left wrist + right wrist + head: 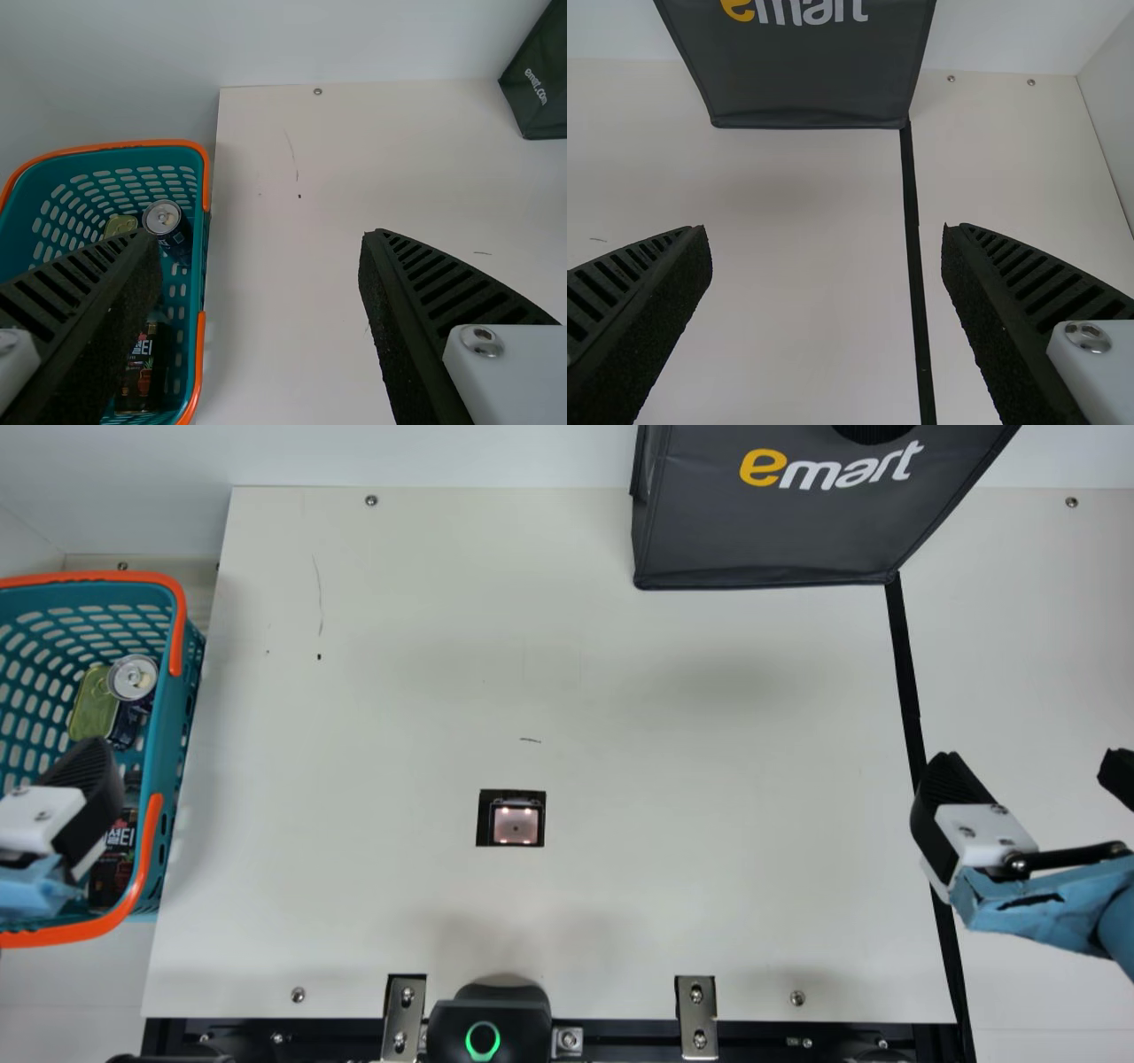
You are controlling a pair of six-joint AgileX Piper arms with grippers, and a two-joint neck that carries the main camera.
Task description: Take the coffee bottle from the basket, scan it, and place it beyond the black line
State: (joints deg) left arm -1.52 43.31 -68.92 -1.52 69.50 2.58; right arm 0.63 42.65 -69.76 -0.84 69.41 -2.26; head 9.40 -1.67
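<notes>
At a cream table [664, 691], with both grippers spread wide.
With the left gripper [89, 779] near the teal basket [168, 762], and the right gripper [1032, 766] near the black line [907, 664]. In the basket, has a dark coffee bottle [140, 376], partly covered by the left gripper in the main view, plus a silver-topped can [133, 677] and a green tin [93, 704]. Between the two arms, includes a small square scanner [516, 824]; at the far side, a dark gray bag [762, 522].

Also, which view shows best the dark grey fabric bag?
The main view: more of the bag's front and some side. The right wrist view gives its lower front, the left wrist view one lower corner.
</notes>
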